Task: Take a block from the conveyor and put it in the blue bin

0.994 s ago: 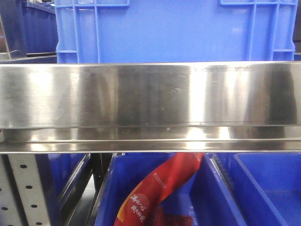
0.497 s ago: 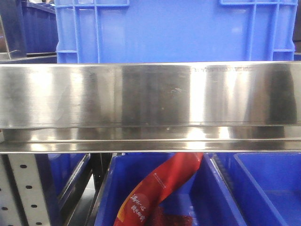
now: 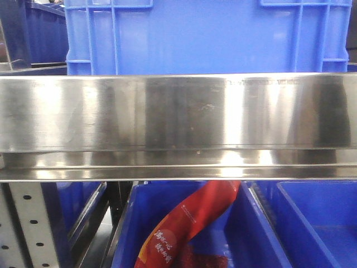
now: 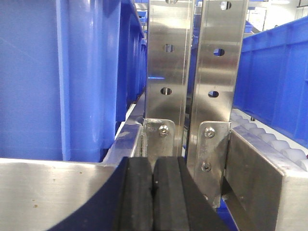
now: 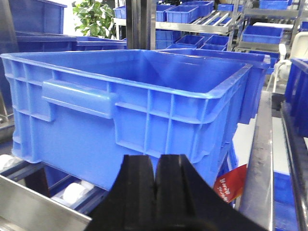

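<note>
- Racks of blue bins and steel shelving fill the background behind the right arm, with a green plant [image 5: 98, 17] at the far left corner.
- Across the front view runs a brushed steel rail [image 3: 178, 111]; a blue bin [image 3: 206, 36] stands on the shelf above it.
- Under the rail's lower edge, a red printed packet [image 3: 187, 226] lies tilted inside a lower blue crate [image 3: 254, 229].
- Left gripper [image 4: 153, 192]: black pads pressed together, nothing between them, just before two perforated steel uprights [image 4: 166, 72].
- Right gripper [image 5: 155, 192]: pads likewise pressed together, empty, facing the ribbed wall of a large blue bin on white rollers [image 5: 77, 191].
- No view shows the block.
</note>
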Controlling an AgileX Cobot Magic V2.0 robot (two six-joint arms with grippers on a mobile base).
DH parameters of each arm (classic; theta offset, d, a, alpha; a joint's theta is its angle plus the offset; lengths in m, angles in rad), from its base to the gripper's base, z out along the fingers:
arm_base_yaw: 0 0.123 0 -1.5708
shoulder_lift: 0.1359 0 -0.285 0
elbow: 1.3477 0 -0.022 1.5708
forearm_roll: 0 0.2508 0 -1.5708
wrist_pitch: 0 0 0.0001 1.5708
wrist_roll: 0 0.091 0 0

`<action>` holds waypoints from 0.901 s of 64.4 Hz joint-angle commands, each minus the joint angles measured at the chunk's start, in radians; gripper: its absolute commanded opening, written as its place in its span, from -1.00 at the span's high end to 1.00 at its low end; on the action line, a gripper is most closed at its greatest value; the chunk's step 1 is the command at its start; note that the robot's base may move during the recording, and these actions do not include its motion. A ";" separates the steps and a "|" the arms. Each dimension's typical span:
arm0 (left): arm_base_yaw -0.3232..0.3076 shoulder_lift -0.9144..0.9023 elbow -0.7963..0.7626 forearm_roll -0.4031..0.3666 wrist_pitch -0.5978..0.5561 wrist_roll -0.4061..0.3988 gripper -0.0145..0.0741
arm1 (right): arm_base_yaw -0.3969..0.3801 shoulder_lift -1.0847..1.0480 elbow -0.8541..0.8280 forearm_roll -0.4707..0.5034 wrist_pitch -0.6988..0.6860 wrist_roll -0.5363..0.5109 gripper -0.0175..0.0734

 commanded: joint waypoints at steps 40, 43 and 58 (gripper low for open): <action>0.001 -0.006 -0.001 0.002 -0.014 -0.005 0.92 | -0.423 -0.335 0.450 0.002 -0.227 0.002 0.97; 0.001 -0.006 -0.001 0.002 -0.014 -0.005 0.92 | -0.423 -0.346 0.473 0.002 -0.236 0.002 0.97; 0.001 -0.006 -0.001 0.002 -0.014 -0.005 0.92 | -0.423 -0.346 0.488 0.002 -0.270 0.002 0.97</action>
